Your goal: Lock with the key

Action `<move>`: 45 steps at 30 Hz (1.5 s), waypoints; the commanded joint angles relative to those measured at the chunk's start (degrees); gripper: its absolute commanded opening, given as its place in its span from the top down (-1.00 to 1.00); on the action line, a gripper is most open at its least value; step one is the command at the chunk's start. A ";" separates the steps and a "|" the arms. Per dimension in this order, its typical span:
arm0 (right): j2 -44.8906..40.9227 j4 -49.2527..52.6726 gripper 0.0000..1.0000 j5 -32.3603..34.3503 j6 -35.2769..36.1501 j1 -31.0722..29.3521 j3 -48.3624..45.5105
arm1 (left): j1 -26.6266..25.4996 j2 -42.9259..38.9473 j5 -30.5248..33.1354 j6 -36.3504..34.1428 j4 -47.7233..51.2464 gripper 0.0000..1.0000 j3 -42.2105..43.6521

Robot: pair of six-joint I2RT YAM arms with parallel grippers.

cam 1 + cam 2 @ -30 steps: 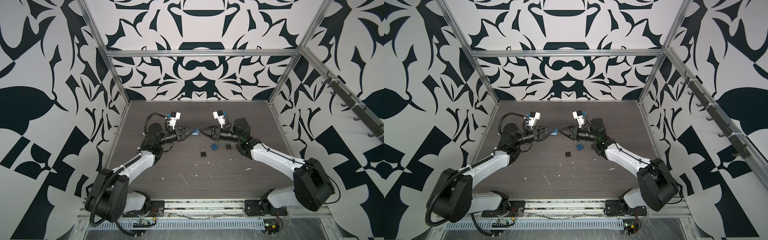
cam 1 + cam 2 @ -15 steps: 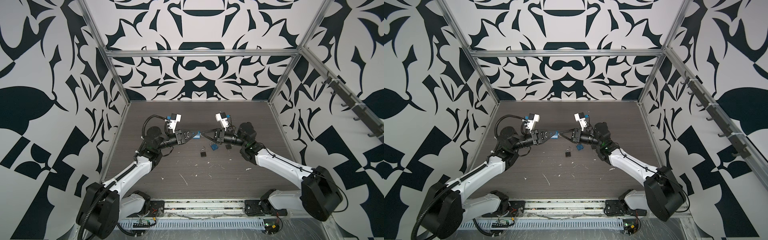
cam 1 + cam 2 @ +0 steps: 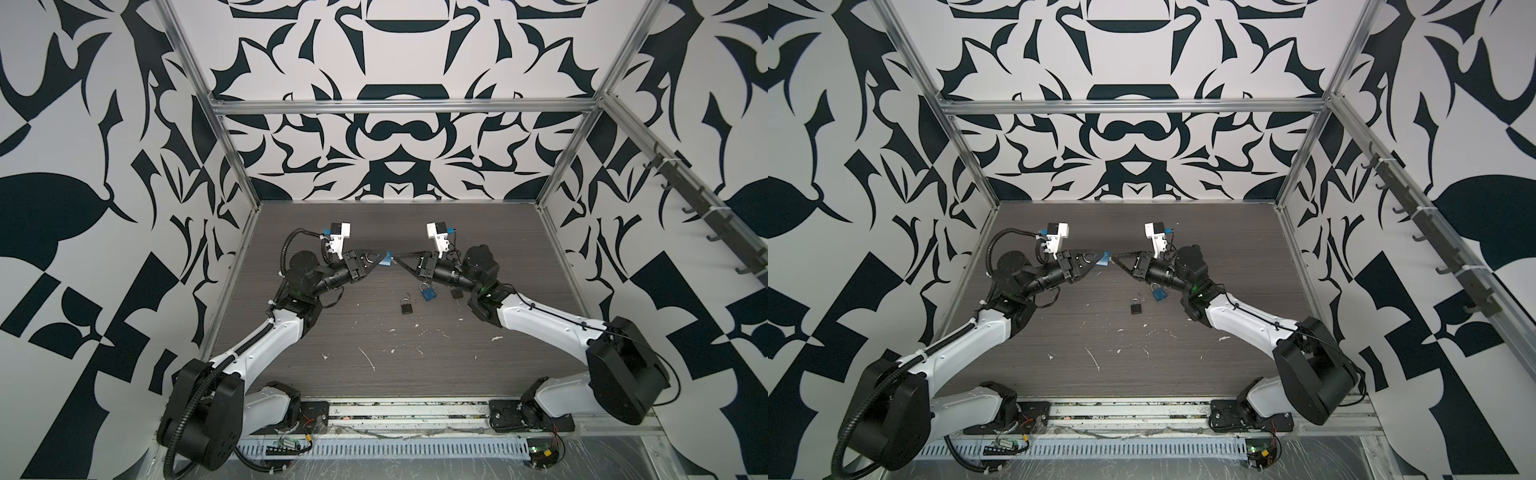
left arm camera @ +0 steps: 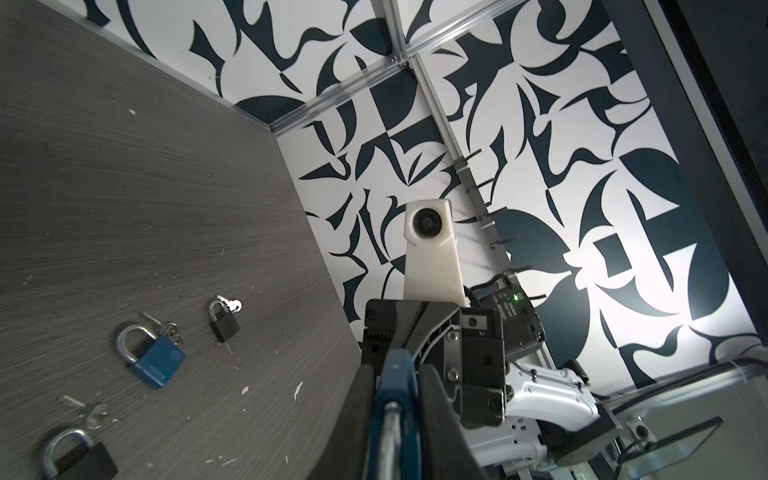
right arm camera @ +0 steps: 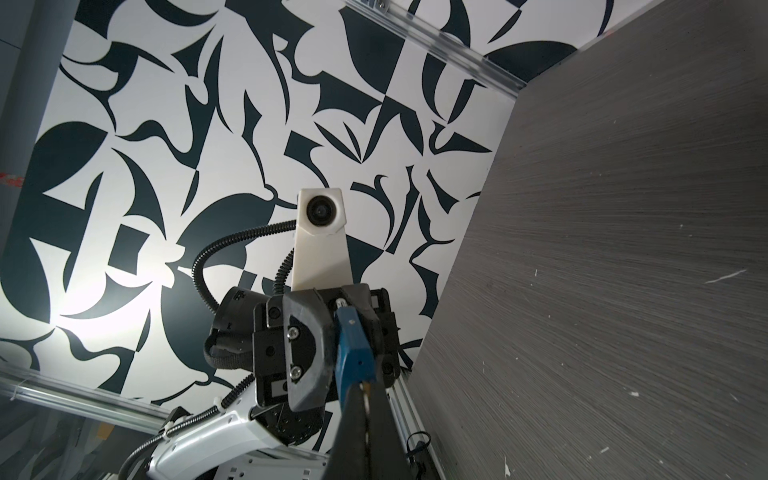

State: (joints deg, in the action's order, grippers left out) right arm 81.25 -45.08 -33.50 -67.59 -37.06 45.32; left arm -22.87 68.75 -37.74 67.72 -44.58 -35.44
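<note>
in both top views the lock (image 3: 387,262) is kept clamped mid-air by the left gripper (image 3: 382,261), centre of scene. the right gripper (image 3: 398,257) has been eased back in. left wrist: lock seen edge-on, gripped. right wrist: key (image 5: 365,395) is pinched tight, its tip brought against the lock's end, so insertion's probably started.

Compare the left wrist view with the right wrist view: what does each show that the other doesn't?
Only the left wrist view: a loose blue padlock and two black padlocks on the table, keys beside them. Only the right wrist view: a small metal tip, likely the key, pinched in the right gripper, pointing at the underside of the held blue padlock. Both: that padlock clamped in the left gripper jaws, and the table.
</note>
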 commanded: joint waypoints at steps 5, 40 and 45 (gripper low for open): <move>-6.24 -1.94 1.00 4.03 -2.04 5.39 -6.43 | 1.26 -3.45 7.01 -1.63 -2.00 1.00 2.05; -13.85 37.46 1.00 10.66 15.40 4.69 -1.00 | 2.92 4.94 -6.15 -37.21 65.90 1.00 -18.86; -12.08 38.46 1.00 9.43 16.26 3.78 -0.58 | 2.55 5.05 -4.45 -40.23 71.79 1.00 -19.63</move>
State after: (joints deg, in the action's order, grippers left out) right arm 68.40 -7.75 -24.16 -53.58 -32.64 42.81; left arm -19.94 74.85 -42.65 31.75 21.17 -53.04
